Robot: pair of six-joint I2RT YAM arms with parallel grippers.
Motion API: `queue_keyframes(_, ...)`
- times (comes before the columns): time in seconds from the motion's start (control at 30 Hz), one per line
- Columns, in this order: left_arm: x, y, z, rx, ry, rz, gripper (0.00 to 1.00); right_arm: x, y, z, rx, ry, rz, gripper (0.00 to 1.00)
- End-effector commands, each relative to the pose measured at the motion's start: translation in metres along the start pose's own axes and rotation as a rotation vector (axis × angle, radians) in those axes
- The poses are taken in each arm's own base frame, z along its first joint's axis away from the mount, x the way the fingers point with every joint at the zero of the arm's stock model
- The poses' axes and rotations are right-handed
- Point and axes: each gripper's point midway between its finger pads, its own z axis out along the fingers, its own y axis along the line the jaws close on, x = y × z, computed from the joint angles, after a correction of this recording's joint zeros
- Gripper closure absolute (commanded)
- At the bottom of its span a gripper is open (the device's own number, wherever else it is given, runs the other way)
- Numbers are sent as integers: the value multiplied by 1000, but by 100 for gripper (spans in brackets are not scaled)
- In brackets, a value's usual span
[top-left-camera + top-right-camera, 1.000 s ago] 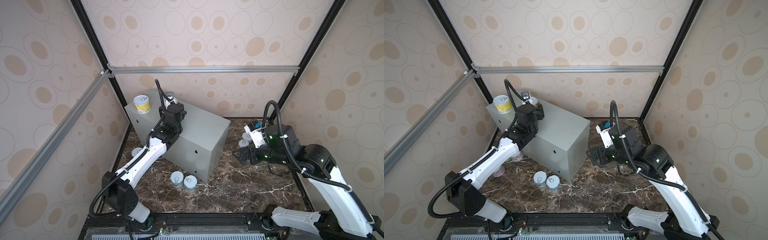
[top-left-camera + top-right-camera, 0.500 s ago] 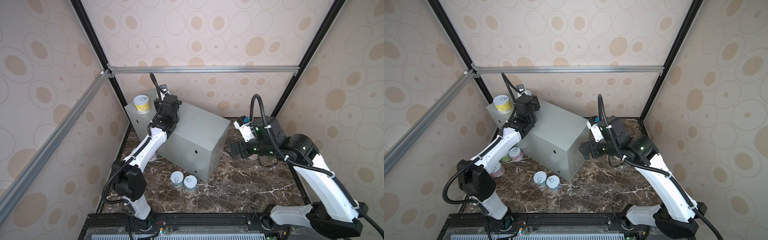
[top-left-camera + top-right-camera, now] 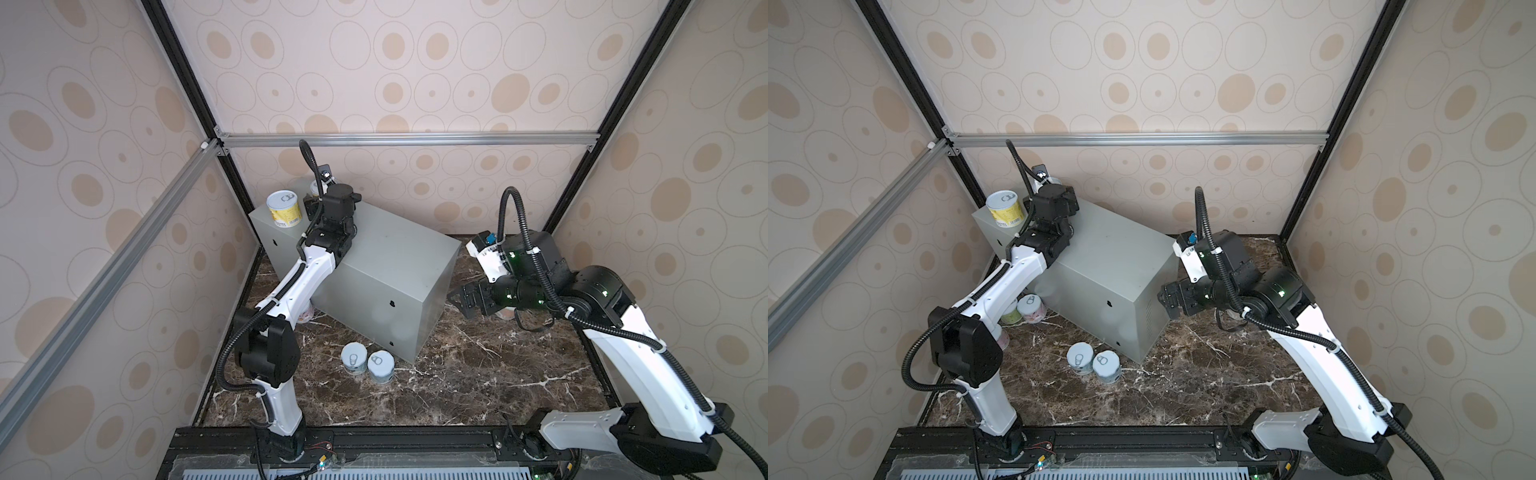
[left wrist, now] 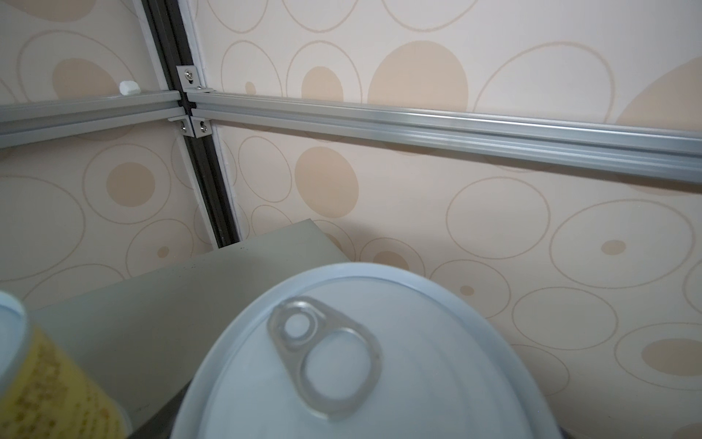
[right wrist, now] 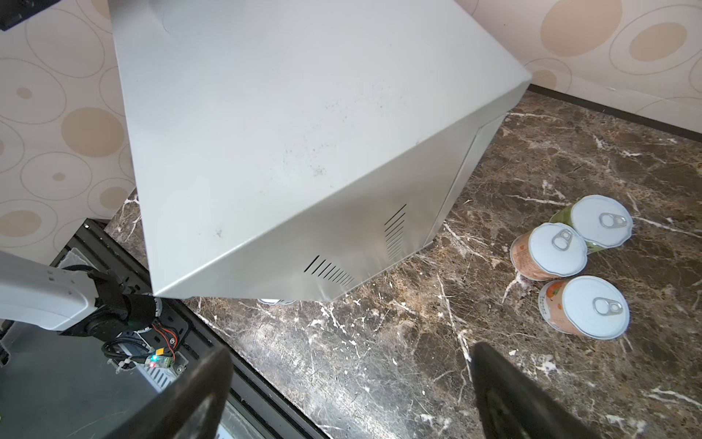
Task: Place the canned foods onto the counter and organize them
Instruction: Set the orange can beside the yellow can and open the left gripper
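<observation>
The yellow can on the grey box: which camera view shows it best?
Both top views show it best: the yellow can stands whole and upright at a corner of the counter, lid and label clear. The left wrist view catches only a blurred edge of it at close range. The right wrist view misses it.

The counter point(image 3: 386, 257) stands askew on the marble floor point(image 3: 478, 374), at 11 o'clock from the floor's middle in both top views; on its top, at the 10 o'clock corner, stands the corner can point(image 3: 284, 208); the second can point(image 4: 380, 361) sits just beside it, at its 2 o'clock, a gap between them; on the floor at the counter's 6 o'clock, the left floor can point(image 3: 354, 359) touches the right floor can point(image 3: 381, 365); further cans point(image 3: 1030, 307) cluster at its 8 o'clock; a trio of cans point(image 5: 566, 258) stands close together at its 3 o'clock.
</observation>
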Motion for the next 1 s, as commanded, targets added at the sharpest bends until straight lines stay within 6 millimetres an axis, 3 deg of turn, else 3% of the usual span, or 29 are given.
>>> queue_keyframes(0.0, -14, 10, -3, -15, -19, -36, 11, -4, 0, -3, -6, -7, -11, 0)
queue_keyframes(0.43, -18, 6, -20, 47, -34, -45, 3, -6, 1, -2, -10, -8, -3, 0)
queue_keyframes(0.73, -40, -6, -36, 84, -69, -32, 1, -6, 1, -2, -11, -8, 3, 0)
queue_keyframes(0.97, -64, -7, -59, 112, -112, -28, 1, -6, -1, -7, 0, -15, 4, 0)
